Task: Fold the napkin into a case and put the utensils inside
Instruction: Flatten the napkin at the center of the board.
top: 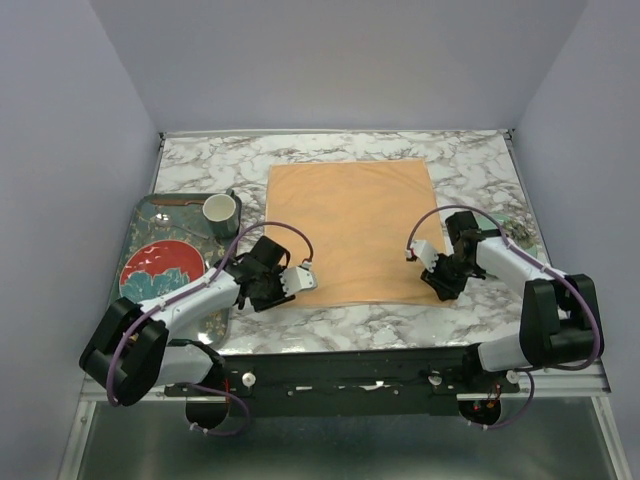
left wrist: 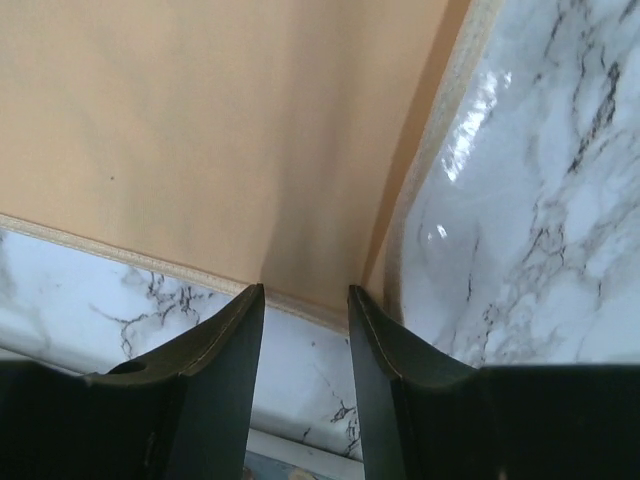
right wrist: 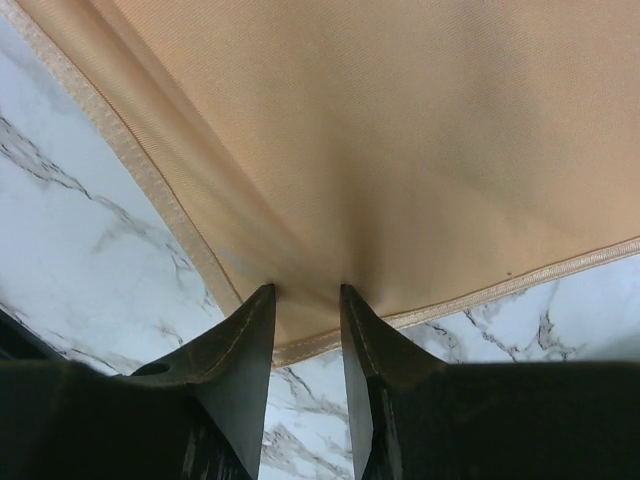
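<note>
Notes napkin's near corners between tips of left hand and right hand; cannot tell whether gripped.

Napkin: peach-orange cloth, fine weave, soft satin sheen, stitched hem w/ paler edge. Table: marble-look top, smooth & glossy, bright reflections. Left gripper & right gripper: matt black plastic fingers, faint seam line. Red plate & cream cup look glazed. Arm shells: smooth white & black plastic.
</note>
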{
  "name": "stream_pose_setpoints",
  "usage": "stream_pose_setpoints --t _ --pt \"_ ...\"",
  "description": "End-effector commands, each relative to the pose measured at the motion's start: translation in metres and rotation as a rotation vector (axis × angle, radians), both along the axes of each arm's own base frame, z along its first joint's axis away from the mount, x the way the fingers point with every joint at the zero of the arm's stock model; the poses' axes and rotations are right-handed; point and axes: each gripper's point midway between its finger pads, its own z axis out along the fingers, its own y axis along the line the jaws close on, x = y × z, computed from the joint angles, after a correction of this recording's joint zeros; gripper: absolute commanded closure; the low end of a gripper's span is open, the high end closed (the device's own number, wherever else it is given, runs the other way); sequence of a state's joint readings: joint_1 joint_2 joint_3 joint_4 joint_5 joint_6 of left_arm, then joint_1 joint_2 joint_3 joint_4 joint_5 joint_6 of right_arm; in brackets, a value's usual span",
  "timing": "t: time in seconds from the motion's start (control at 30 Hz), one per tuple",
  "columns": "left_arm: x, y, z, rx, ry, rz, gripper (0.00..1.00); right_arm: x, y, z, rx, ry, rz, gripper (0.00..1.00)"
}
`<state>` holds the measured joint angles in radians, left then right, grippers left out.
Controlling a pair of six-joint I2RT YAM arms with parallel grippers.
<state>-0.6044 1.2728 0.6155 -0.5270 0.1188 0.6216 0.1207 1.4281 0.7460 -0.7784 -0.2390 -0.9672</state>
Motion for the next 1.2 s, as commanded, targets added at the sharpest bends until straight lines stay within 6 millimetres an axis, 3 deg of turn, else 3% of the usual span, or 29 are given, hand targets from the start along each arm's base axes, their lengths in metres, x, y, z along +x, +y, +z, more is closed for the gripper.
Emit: stream_pose_setpoints --t 0.0,0.17,0.3,0.37,0.5,0.53,0.6,0.67,0.7,0.73,0.8,0.83,0.87,0.9,0.93,0.97,1.03,1.07,1.17 --pt "-0.035 0.033 -0.009 0.12 0.083 -0.061 0.5 -0.043 -0.024 -0.011 -0.107 0.146 0.068 0.6" --pt "-0.04 0.012 0.005 0.05 0.109 -0.108 0.45 -0.062 -0.012 0.004 -0.037 0.208 0.113 0.57" --pt "-0.04 0.002 0.023 -0.011 0.083 -0.147 0.42 -0.058 0.002 0.03 0.039 0.191 0.131 0.5" --pt "-0.036 -0.003 0.035 -0.045 0.044 -0.152 0.4 -0.047 0.014 0.051 0.099 0.156 0.102 0.47" --pt "-0.027 -0.008 0.046 -0.064 0.016 -0.126 0.39 -0.021 0.026 0.07 0.15 0.096 0.047 0.43" --pt "-0.02 -0.014 0.055 -0.09 0.005 -0.09 0.39 -0.015 0.032 0.074 0.177 0.084 0.022 0.34" --pt "-0.01 -0.026 0.069 -0.148 0.0 -0.051 0.39 0.009 0.041 0.094 0.226 0.024 -0.003 0.33" --pt "0.012 -0.044 0.101 -0.253 -0.03 0.036 0.36 0.036 0.052 0.115 0.289 -0.041 -0.069 0.33" --pt "0.026 -0.052 0.115 -0.295 -0.064 0.069 0.36 0.063 0.054 0.14 0.315 -0.13 -0.092 0.32" --pt "0.046 -0.06 0.142 -0.353 -0.121 0.104 0.34 0.084 0.059 0.15 0.351 -0.162 -0.163 0.09" --pt "0.083 -0.063 0.161 -0.424 -0.142 0.245 0.32 0.12 0.059 0.177 0.393 -0.245 -0.236 0.07" --pt "0.106 -0.066 0.189 -0.476 -0.195 0.293 0.32 0.153 0.06 0.195 0.423 -0.299 -0.307 0.06" --pt "0.129 -0.059 0.187 -0.475 -0.187 0.366 0.32 0.172 0.058 0.206 0.434 -0.337 -0.356 0.06" --pt "0.147 -0.06 0.197 -0.519 -0.197 0.433 0.32 0.19 0.054 0.211 0.437 -0.356 -0.407 0.06" --pt "0.163 -0.059 0.204 -0.54 -0.216 0.479 0.32 0.216 0.05 0.238 0.456 -0.427 -0.473 0.06" --pt "0.188 -0.059 0.211 -0.552 -0.239 0.527 0.32 0.235 0.048 0.219 0.447 -0.382 -0.516 0.06" --pt "0.218 -0.051 0.215 -0.579 -0.261 0.627 0.32 0.26 0.042 0.219 0.464 -0.372 -0.612 0.07" --pt "0.238 -0.052 0.216 -0.584 -0.269 0.67 0.32 0.281 0.04 0.211 0.467 -0.365 -0.641 0.09" --pt "0.273 -0.05 0.207 -0.59 -0.258 0.74 0.34 0.314 0.03 0.209 0.471 -0.396 -0.717 0.12"
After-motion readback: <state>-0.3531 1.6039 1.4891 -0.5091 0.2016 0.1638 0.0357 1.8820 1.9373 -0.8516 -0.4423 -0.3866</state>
